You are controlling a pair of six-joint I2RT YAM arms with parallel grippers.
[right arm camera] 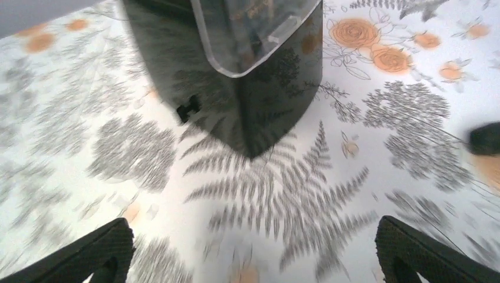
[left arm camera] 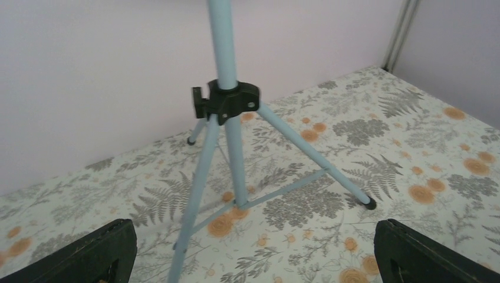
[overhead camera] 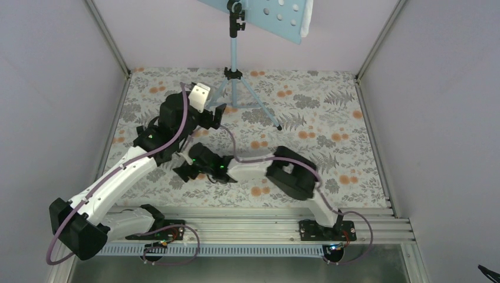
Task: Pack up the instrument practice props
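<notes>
- Light blue tripod music stand (overhead camera: 234, 59) stands upright at the far side of the floral cloth (overhead camera: 330, 118), three legs splayed, with a black collar on the pole; its hole-dotted tray (overhead camera: 259, 17) tilts and is partly cropped
- Black wedge-shaped part of a robot arm, glossy with a clear cover, hangs above the cloth

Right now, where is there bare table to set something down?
Free: the table right of the music stand, out to the right wall. Crowded: left of centre, where the left arm and right arm meet.

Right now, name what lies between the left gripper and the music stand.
Only bare floral tablecloth separates the left gripper from the music stand, per the left wrist view.
</notes>
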